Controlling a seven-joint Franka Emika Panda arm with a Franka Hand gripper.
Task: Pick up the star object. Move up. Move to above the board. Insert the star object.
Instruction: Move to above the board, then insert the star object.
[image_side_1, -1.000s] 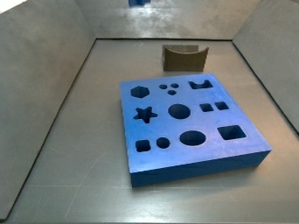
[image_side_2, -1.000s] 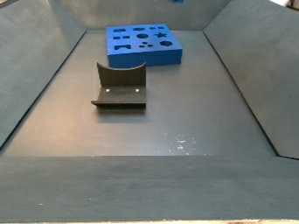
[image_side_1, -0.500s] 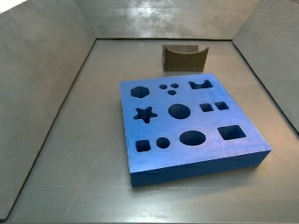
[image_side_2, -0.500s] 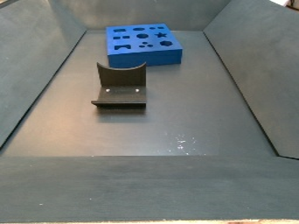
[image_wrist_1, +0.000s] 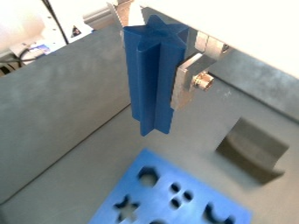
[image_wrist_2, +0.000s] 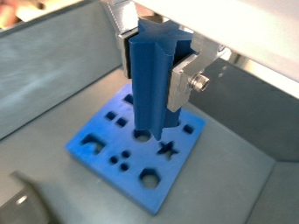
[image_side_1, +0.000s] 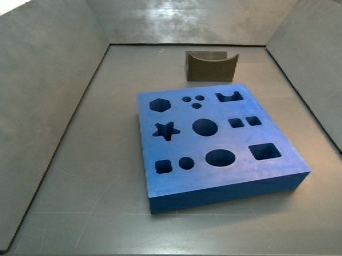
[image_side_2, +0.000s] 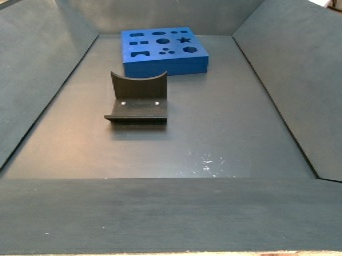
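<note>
My gripper (image_wrist_1: 163, 52), high above the floor and out of both side views, has its flat silver fingers (image_wrist_2: 183, 79) pinching the upper part of the tall blue star-ridged prism, the star object (image_wrist_1: 152, 79). It hangs upright; I judge it rigid, light, slick plastic, best held near the top. Below lies the thick blue board (image_wrist_2: 138, 147) with its cut-outs, and the dark fixture (image_wrist_1: 254, 147) stands beside it.

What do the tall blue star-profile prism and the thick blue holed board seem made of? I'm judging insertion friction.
The tall blue star-profile prism, held in the gripper high above the board, looks like matte moulded or printed plastic: even colour, soft sheen on its ridges. The thick blue holed board looks the same: uniform blue, dull finish, crisp cut-outs. The silver fingers look metallic.
</note>
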